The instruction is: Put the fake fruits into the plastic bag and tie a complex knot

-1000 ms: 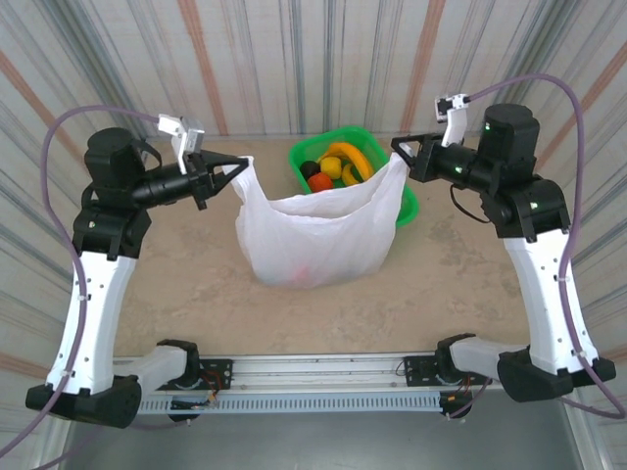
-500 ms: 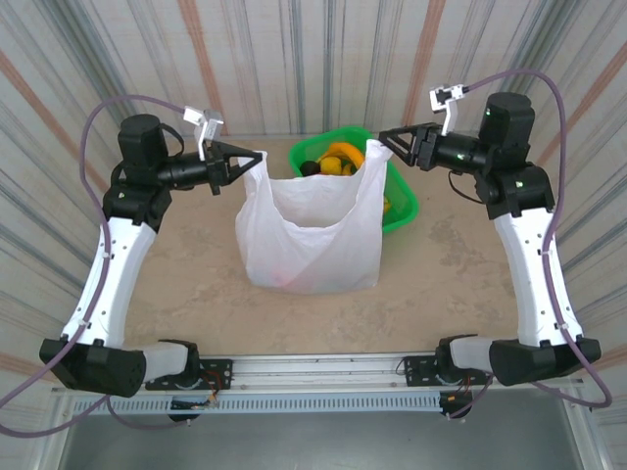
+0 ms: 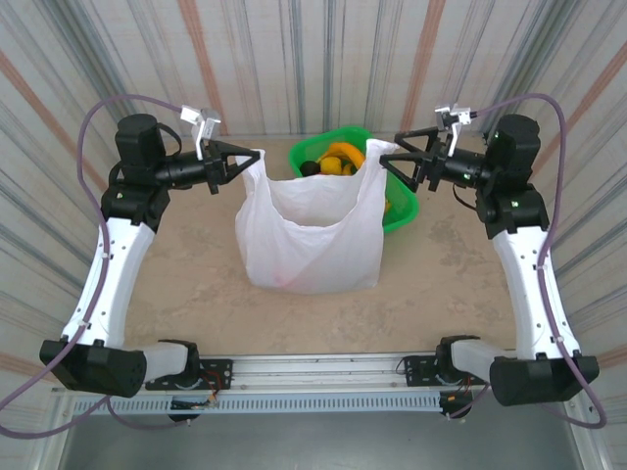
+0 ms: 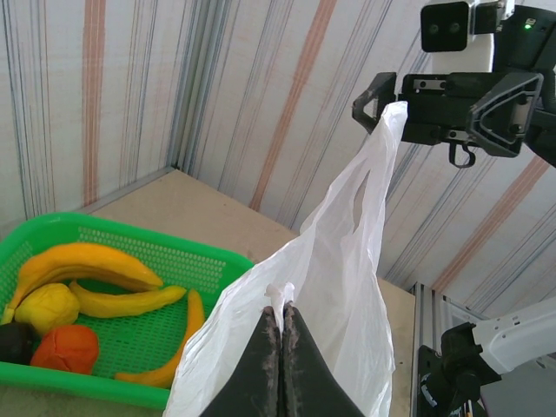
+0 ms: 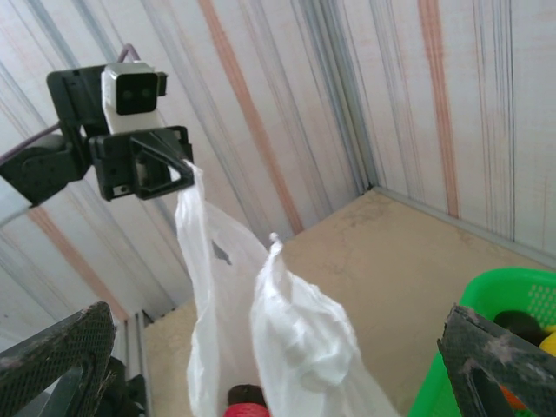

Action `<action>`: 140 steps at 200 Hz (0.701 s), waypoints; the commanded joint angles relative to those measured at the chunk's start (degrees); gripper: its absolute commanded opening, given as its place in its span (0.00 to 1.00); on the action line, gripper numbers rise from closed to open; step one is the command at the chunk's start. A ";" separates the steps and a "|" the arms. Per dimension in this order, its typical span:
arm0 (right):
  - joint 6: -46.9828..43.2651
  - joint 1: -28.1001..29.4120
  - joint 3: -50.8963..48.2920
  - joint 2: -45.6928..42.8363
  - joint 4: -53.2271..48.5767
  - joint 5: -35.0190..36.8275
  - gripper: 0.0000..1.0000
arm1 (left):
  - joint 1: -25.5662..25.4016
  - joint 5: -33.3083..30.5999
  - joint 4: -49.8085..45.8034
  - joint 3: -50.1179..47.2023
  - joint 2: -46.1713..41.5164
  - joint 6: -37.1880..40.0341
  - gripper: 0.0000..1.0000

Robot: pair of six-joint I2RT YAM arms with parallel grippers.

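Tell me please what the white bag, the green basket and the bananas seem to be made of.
The white bag: thin plastic film, translucent and crinkled, sagging in folds. The green basket: probably rigid moulded plastic, with an open mesh wall. The bananas: likely soft foam or fabric; matte, yellow shading to orange in places.

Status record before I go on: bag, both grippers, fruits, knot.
bag: upright on table, mouth open
left gripper: shut on one bag handle
right gripper: open, holding nothing
fruits: mostly in green basket; one red piece inside bag
knot: not yet tied
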 commanded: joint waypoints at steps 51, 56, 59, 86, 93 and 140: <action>-5.23 2.61 6.94 6.56 4.43 -3.49 0.15 | 1.88 3.00 3.28 0.65 -0.82 -0.27 0.00; -4.95 2.37 8.16 6.99 4.06 -3.88 0.08 | 2.23 3.54 3.42 0.87 -0.70 -0.40 0.00; -4.69 2.19 8.95 7.31 3.87 -4.15 0.03 | 2.41 3.91 3.61 1.10 -0.68 -0.51 0.00; -0.94 0.07 13.47 9.20 3.42 -5.59 0.00 | 3.54 8.76 4.02 3.09 -0.28 -0.40 0.00; -0.49 -0.49 13.88 9.40 2.88 -5.60 0.00 | 3.70 10.85 3.97 3.27 -0.31 0.25 0.00; -2.43 -1.63 13.59 8.91 -3.72 -4.15 0.25 | 3.77 17.71 -1.25 1.93 -1.62 7.66 0.00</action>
